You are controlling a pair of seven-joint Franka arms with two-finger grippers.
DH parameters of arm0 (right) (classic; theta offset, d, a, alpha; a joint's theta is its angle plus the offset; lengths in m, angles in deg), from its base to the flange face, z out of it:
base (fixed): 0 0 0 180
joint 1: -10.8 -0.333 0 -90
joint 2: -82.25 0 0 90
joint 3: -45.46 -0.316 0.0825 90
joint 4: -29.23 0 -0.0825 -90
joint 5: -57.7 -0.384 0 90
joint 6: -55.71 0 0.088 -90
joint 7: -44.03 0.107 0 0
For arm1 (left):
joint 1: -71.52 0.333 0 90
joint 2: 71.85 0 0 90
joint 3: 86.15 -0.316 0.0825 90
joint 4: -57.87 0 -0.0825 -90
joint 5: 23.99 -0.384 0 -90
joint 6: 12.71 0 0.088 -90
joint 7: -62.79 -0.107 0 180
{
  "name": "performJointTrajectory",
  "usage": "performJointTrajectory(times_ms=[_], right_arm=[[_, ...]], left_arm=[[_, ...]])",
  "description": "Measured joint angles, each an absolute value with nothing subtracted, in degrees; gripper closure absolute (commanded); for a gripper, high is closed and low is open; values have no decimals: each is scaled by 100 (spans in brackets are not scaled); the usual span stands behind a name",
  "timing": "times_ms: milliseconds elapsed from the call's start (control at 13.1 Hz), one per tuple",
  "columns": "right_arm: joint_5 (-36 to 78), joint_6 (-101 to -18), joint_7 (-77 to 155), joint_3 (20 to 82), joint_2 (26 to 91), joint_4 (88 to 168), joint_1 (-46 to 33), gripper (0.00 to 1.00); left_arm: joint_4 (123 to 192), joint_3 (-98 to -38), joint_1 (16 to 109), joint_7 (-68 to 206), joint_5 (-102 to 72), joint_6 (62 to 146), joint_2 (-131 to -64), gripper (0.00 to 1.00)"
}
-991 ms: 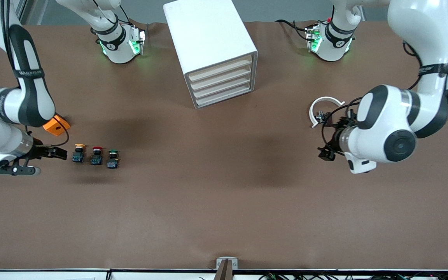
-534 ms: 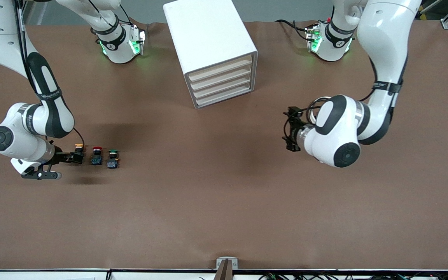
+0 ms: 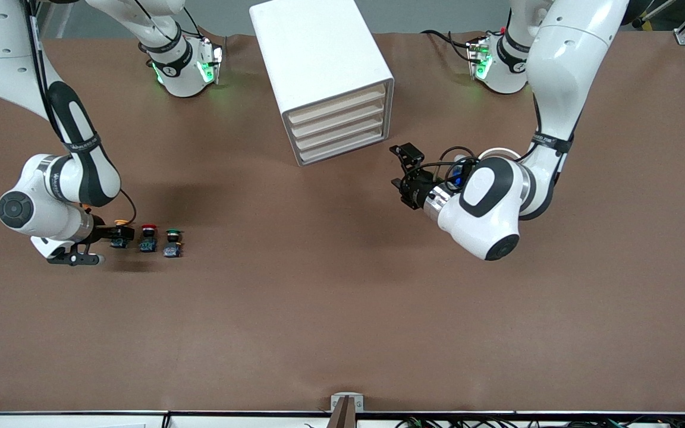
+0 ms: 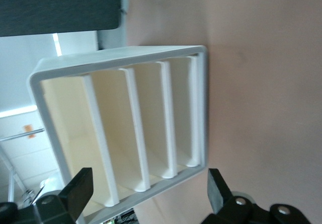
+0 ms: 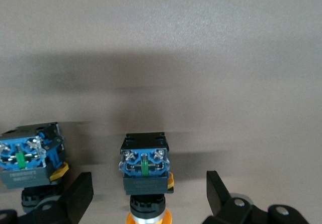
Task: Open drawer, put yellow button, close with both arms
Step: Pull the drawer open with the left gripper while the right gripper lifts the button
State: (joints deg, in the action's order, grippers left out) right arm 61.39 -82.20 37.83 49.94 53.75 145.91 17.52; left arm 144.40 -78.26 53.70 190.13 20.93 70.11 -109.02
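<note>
- Yellow button (image 3: 121, 233) is sitting on the table (image 3: 342, 309) at the right arm's end, first in a row with the red button (image 3: 148, 237) and green button (image 3: 172, 242).
- Right gripper (image 3: 110, 235) is pointing down just above the table at the row, fingers (image 5: 75, 196) spread wide and empty, framing the button's base; cap is pointing back toward the wrist.
- Drawer (image 3: 336, 104) is sitting shut at the top of the cabinet (image 3: 313, 47).
- Left gripper (image 3: 405, 175) is hanging just in front of the cabinet's face, fingers (image 4: 217, 193) released, facing the drawers at a slant.
- Judgement: each arm is lining up on the thing nearest it.
</note>
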Motion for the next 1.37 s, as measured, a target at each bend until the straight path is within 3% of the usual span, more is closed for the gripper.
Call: performJointTrajectory(times_ms=[229, 457, 762, 991, 1220, 1372], right_arm=[[6139, -8432, 3783, 4994, 5358, 14723, 1755, 0], [6139, -8564, 3783, 4994, 5275, 14756, 1756, 36], [6134, -8635, 3783, 4971, 5259, 14755, 1756, 66], [6134, -8689, 3783, 4971, 5261, 14741, 1756, 66], [6134, -8562, 3784, 4965, 5305, 14673, 1754, 66], [6134, -7900, 3806, 4942, 5550, 14536, 1717, 67]], left_arm=[[14437, -7816, 5043, 19435, 2228, 6872, -11079, 0], [14435, -7807, 4644, 19740, 2335, 6730, -11158, 0], [14436, -7807, 4194, 19952, 2341, 6518, -11196, 0], [14436, -7807, 3992, 20020, 2450, 6435, -11270, 3], [14437, -7807, 3787, 20021, 2572, 6416, -11354, 26], [14432, -7813, 3755, 20021, 2587, 6417, -11381, 41]])
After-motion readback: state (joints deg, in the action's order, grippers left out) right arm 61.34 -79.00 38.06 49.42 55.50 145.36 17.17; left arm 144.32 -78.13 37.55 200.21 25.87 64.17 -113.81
